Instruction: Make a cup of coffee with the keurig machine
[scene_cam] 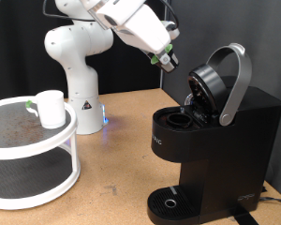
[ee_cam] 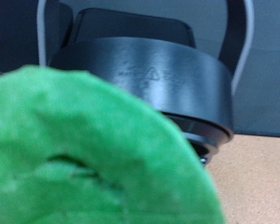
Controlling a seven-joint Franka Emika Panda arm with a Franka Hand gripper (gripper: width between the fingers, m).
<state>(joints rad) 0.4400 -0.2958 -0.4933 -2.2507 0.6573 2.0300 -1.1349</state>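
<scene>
The black keurig machine (scene_cam: 225,136) stands at the exterior view's right with its grey lid handle (scene_cam: 236,80) raised and the pod chamber (scene_cam: 178,120) open. My gripper (scene_cam: 166,60) hangs above and to the left of the open lid, shut on a small dark pod (scene_cam: 168,65). In the wrist view my green finger pad is a close blur, with the machine's round black lid underside (ee_cam: 149,75) just beyond it. The white cup (scene_cam: 51,108) stands on the top shelf of a round rack at the left, far from the gripper.
The white two-tier round rack (scene_cam: 73,150) fills the exterior view's lower left. The robot's white base (scene_cam: 80,94) stands behind it on the wooden table (scene_cam: 122,159). The machine's round drip tray (scene_cam: 170,202) holds nothing.
</scene>
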